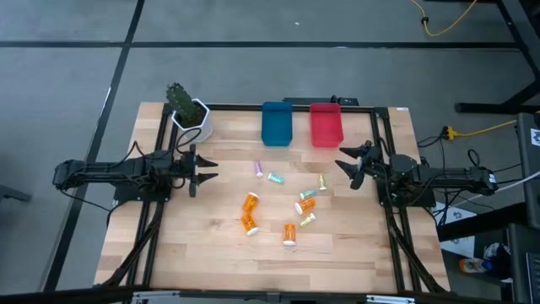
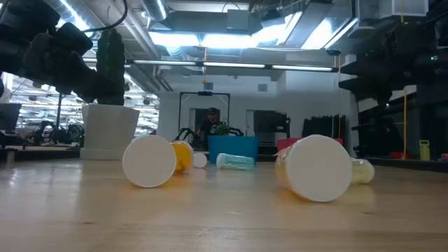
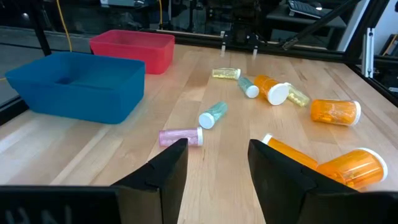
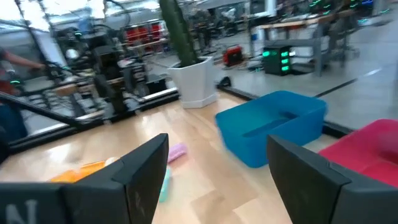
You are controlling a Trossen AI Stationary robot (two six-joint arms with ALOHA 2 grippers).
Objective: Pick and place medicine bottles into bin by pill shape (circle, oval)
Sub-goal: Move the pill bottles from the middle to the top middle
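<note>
No readable text, label or number anywhere (bottle markings are too small to tell).

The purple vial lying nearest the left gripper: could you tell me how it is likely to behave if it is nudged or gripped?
The purple vial lies on its side on the bare wood, so a nudge would probably roll it. It looks slim and smooth, so it might slip from the left gripper unless it is pinched across its middle. It is probably light.

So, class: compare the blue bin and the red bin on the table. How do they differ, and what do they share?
The blue bin is blue, the red bin red. In the high view the blue bin sits nearer the plant pot and the left arm, the red bin nearer the right arm. Both are small rectangular bins, side by side, open-topped, with no bottles inside.
</note>
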